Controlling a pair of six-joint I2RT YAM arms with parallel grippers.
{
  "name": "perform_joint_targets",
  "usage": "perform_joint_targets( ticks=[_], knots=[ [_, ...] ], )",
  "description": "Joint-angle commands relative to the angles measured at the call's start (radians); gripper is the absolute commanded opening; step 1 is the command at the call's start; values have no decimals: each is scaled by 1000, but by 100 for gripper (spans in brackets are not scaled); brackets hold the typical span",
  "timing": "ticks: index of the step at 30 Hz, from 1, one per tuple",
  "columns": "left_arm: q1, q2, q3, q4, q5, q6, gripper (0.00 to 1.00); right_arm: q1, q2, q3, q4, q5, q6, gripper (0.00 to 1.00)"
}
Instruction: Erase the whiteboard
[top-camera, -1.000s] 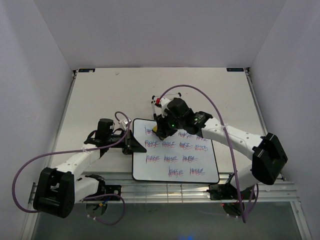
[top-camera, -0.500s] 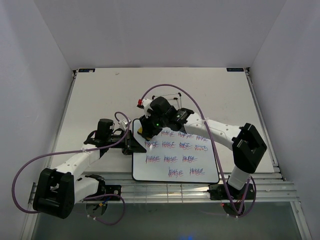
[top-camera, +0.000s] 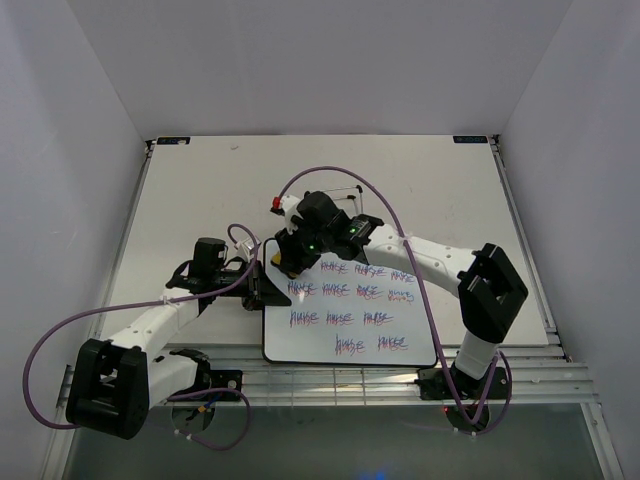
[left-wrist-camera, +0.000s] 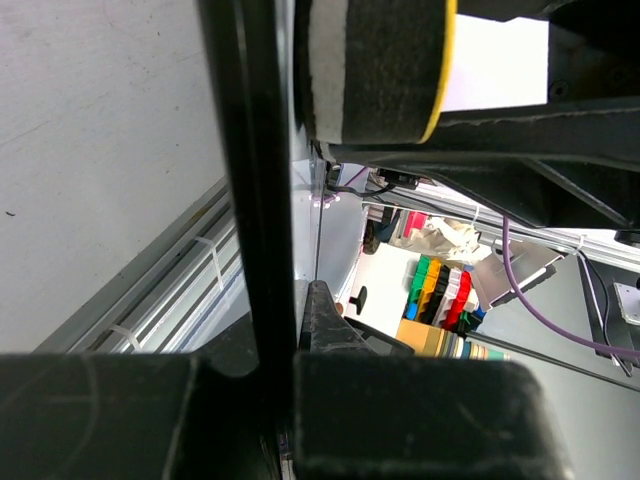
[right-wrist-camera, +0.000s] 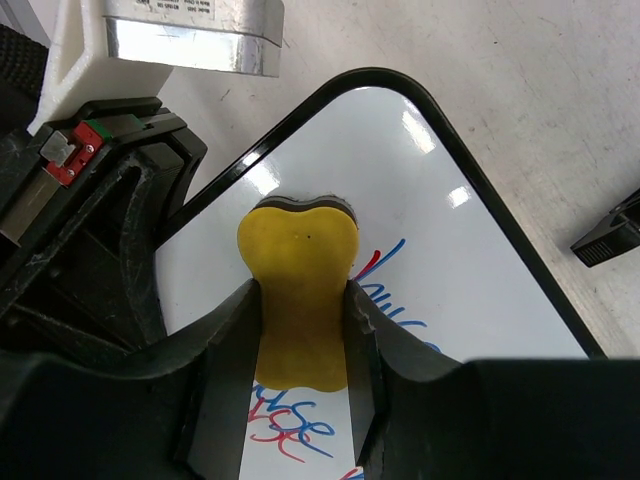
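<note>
At the left, the left gripper (top-camera: 258, 290) was shut on the left edge of the whiteboard (top-camera: 290, 342), whose black frame (left-wrist-camera: 250, 150) ran straight up between its fingers in the left wrist view. The board lay at mid-table near the front edge, its long axis left to right. Over the board's far-left corner, the right gripper (right-wrist-camera: 300, 322) was clamped on the waist of the yellow eraser (right-wrist-camera: 298, 295), which was probably pressed flat to the surface, though its underside was hidden. From the eraser, the rows of red-blue scribbles (top-camera: 352, 292) lay to the right and toward the near edge, so I judged the wiping would run along the long axis, by the right arm. From above, the wrist hid nearly all of the eraser, and part of the wire stand (top-camera: 340, 190) behind.
</note>
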Motion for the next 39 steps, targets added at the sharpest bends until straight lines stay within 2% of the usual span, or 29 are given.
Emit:
perform_joint_targets(
  ticks=[1, 14, 21, 32, 39],
  knots=[
    [0, -18, 17, -86, -244, 82, 0, -24, 2, -71, -30, 59, -20, 29],
    [1, -35, 17, -92, -252, 81, 0, -139, -81, -185, -24, 101, -22, 29],
    [1, -31, 17, -84, -245, 82, 0, -77, -41, -84, -11, 12, 15, 28],
    [1, -35, 16, -79, -231, 85, 0, 17, 129, 175, -106, 30, 17, 27],
    [1, -58, 17, -90, -264, 79, 0, 3, 102, 102, -119, 119, 43, 27]
  ],
)
